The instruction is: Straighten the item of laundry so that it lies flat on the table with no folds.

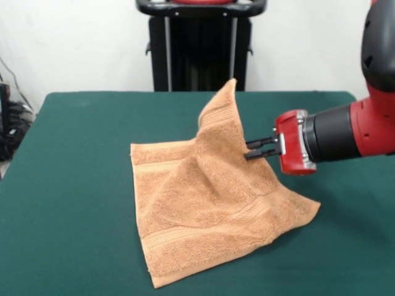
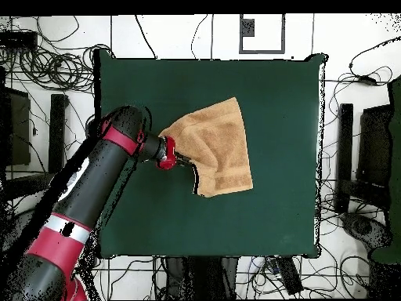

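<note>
We can read no text, label, brand, number or sign anywhere: none on the towel, none on the green table, none on the red and black arm reaching over that table.

I work in a robotics lab. My counter is draped in plain green cloth and stands before a bare white wall. A black equipment stand rises behind its far edge. Seen from overhead, loose cables sprawl over the pale floor around all sides.
</note>
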Action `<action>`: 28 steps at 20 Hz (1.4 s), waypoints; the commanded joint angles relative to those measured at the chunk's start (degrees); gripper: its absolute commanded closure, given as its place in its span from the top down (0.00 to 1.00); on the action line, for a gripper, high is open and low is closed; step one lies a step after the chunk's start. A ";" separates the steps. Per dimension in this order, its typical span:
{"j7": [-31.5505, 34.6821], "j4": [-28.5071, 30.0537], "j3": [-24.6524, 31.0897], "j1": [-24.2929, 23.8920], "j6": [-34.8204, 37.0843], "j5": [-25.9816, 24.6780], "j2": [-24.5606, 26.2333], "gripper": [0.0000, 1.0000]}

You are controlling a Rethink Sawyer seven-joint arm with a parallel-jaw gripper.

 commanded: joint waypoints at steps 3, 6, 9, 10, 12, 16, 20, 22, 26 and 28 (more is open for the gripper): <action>21.61 -10.49 -0.54 -3.03 8.06 6.06 0.70 0.00; 22.13 -11.80 -1.06 -3.88 8.65 6.47 1.15 0.00; 22.58 -13.04 -1.69 -4.54 9.47 6.86 1.49 0.00; 22.78 -13.62 -2.03 -4.84 9.88 7.11 1.68 0.00; 23.08 -14.79 -2.72 -5.42 10.66 7.68 2.04 0.00; 23.82 -17.23 -4.08 -6.73 12.18 8.79 2.58 0.00; 24.91 -20.15 -5.87 -8.34 13.59 10.22 3.31 0.00; 25.37 -21.54 -6.67 -9.11 14.36 10.81 3.60 0.00; 25.99 -23.67 -8.00 -10.28 15.22 12.17 4.09 0.00; 25.99 -23.86 -7.99 -10.30 15.01 12.53 4.15 0.00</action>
